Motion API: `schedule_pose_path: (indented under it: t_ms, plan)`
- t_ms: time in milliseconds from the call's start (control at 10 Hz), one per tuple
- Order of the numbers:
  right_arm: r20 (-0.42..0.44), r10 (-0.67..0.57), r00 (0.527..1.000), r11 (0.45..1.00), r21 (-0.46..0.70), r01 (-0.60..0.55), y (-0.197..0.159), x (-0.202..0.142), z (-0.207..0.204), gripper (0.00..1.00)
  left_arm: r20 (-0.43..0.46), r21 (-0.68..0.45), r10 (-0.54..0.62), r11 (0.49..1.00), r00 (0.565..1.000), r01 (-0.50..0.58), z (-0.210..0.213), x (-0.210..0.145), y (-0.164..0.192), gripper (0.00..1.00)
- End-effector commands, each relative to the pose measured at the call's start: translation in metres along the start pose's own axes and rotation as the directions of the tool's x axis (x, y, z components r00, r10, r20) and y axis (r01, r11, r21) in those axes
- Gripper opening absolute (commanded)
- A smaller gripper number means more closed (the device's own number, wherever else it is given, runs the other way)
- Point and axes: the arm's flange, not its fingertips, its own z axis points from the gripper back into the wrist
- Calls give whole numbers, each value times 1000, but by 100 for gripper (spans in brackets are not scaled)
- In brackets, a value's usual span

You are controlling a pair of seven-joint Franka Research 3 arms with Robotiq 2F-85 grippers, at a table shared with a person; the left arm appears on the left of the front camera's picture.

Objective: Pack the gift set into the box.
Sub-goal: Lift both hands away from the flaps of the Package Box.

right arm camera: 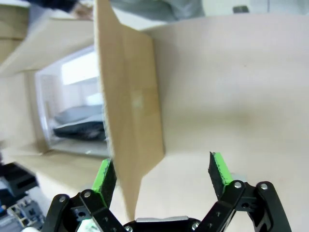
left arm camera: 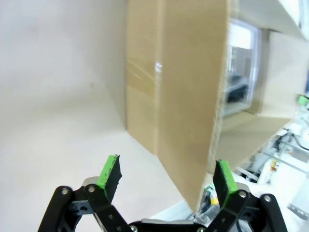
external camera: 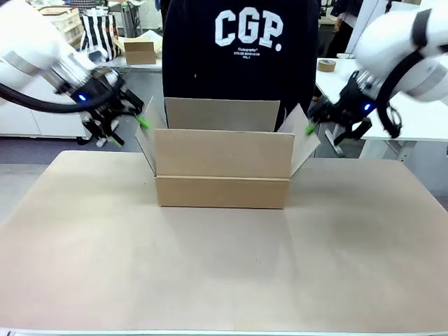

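The box (external camera: 222, 164), a wide brown carton, stands mid-table with its flaps open. Inside it lies the gift set (left arm camera: 239, 72), a pale grey-and-white pack with a clear window, also seen in the right wrist view (right arm camera: 72, 113). My left gripper (external camera: 138, 117) is open at the box's left side flap (left arm camera: 190, 96), whose edge runs between its fingers (left arm camera: 110, 174). My right gripper (external camera: 316, 124) is open at the right side flap (right arm camera: 128, 96), and that flap's corner sits between its green pads (right arm camera: 218, 169), close to one of them.
A person in a dark sweatshirt (external camera: 238, 49) stands right behind the box. A small brown carton (external camera: 138, 50) sits on a far table at the left, and a tape roll (external camera: 326, 65) on a white table at the right. The brown tabletop (external camera: 224, 266) stretches in front.
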Motion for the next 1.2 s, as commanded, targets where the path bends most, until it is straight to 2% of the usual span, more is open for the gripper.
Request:
schedule_pose_path:
  t_ms: [0,100,200,300,400,500,600,700,1100]
  plan:
    - [-38,-104,994,965,239,110,-26,-38,87,100,24,-182,-70,981,997,74,66,-53,-4,100]
    - [-133,-84,987,910,393,131,-43,-58,121,100,-4,-302,-79,951,997,74,88,-78,-1,100]
    - [-240,-73,968,841,507,189,-62,-78,148,100,26,-474,-160,867,987,153,110,-107,5,100]
    - [-334,-46,942,767,592,247,-79,-93,167,100,76,-594,-186,781,980,194,128,-131,15,100]
    - [-364,-30,931,697,660,281,-96,-107,180,100,133,-708,-230,659,964,255,143,-151,32,100]
    - [-347,-44,937,651,701,291,-114,-116,186,100,202,-785,-206,551,958,284,154,-162,51,100]
    - [-333,-106,937,617,717,324,-130,-115,184,100,248,-828,-183,470,951,306,163,-169,67,100]
    - [-319,-8,948,692,683,236,-97,-123,200,100,200,-688,-208,666,958,288,161,-162,24,100]
    - [-319,-8,948,692,683,236,-97,-123,200,100,200,-688,-208,666,958,288,161,-162,24,100]
